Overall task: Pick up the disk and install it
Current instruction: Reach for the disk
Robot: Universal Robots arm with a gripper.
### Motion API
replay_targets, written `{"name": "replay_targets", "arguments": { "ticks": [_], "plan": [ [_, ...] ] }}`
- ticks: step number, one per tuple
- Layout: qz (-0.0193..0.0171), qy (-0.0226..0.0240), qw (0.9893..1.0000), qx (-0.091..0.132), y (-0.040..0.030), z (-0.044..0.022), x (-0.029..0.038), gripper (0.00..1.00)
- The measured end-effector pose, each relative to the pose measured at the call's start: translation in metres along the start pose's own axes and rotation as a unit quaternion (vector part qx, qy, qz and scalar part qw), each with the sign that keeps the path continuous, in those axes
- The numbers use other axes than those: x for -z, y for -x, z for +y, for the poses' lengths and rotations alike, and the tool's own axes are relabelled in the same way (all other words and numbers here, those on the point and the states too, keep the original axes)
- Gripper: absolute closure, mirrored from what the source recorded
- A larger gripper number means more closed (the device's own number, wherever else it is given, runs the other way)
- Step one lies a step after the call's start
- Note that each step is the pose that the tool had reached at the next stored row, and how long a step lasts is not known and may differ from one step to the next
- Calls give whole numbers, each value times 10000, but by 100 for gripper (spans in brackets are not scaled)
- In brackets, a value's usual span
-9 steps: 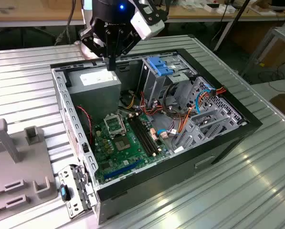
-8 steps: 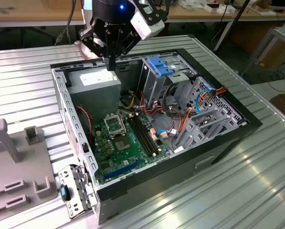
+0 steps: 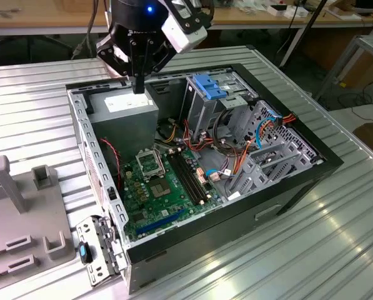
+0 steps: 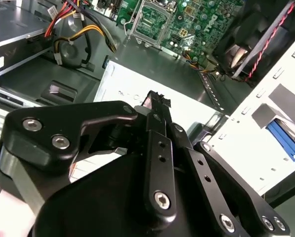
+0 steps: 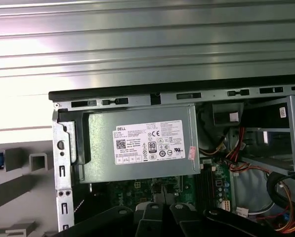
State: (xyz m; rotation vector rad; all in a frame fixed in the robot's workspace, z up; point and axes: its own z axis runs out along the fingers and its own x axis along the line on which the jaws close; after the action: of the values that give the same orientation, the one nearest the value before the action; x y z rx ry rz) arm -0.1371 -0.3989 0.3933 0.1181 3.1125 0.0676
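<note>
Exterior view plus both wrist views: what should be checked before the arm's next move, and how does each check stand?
1. Black gripper empty: ok, fingers shut on nothing.
2. Gripper clear of the grey metal power supply box: cannot tell, the tip is close above it.
3. Blue-framed disk located: ok, in the light grey fixture outside the case.
4. Black computer case open: ok.
5. Grey metal drive cage bay free: cannot tell.

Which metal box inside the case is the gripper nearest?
The gripper hangs over the power supply, the white-labelled box; the drive cage with the blue bracket stands toward the exterior view's right.
</note>
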Motion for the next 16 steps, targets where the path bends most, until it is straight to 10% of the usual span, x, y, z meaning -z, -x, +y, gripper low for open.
{"name": "replay_targets", "arguments": {
  "ticks": [16],
  "plan": [
    [0,0,10000,0,-265,-20,7,89]
  ]
}}
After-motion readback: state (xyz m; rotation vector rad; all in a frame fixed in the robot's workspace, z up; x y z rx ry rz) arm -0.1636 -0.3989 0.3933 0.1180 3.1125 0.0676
